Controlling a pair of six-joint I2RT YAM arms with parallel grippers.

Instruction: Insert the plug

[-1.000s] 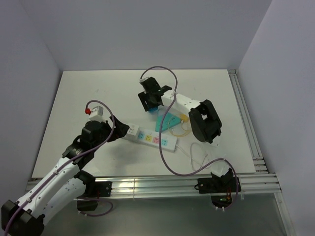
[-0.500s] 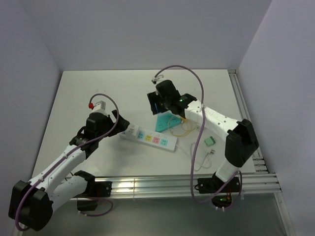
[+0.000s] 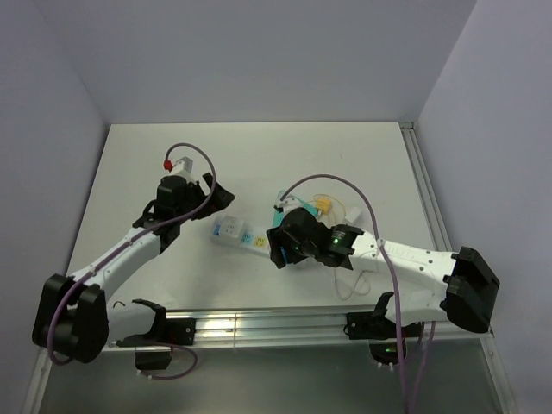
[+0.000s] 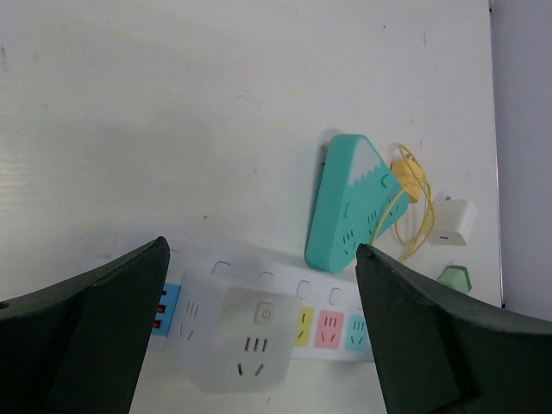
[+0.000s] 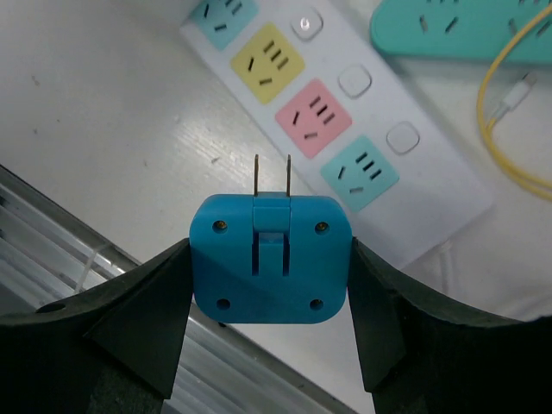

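A white power strip (image 3: 244, 236) with coloured sockets lies on the table, a white cube adapter (image 4: 233, 332) plugged in at its left end. My right gripper (image 3: 278, 247) is shut on a blue two-pin plug (image 5: 269, 276). It holds the plug above the table just in front of the strip (image 5: 345, 129), pins pointing towards the pink socket (image 5: 312, 118). My left gripper (image 3: 220, 197) is open and empty, hovering above and behind the strip's left end; in its wrist view (image 4: 260, 250) the adapter lies between its fingers.
A teal triangular socket block (image 4: 349, 203) lies behind the strip with a yellow cable (image 4: 412, 194), a white charger (image 4: 453, 222) and a small green piece (image 4: 454, 278) to its right. Metal rails (image 3: 259, 326) run along the table's near and right edges.
My right arm has swung from the far middle of the table down to the strip's near side, carrying the blue plug. My left gripper has drawn back from the strip's left end.
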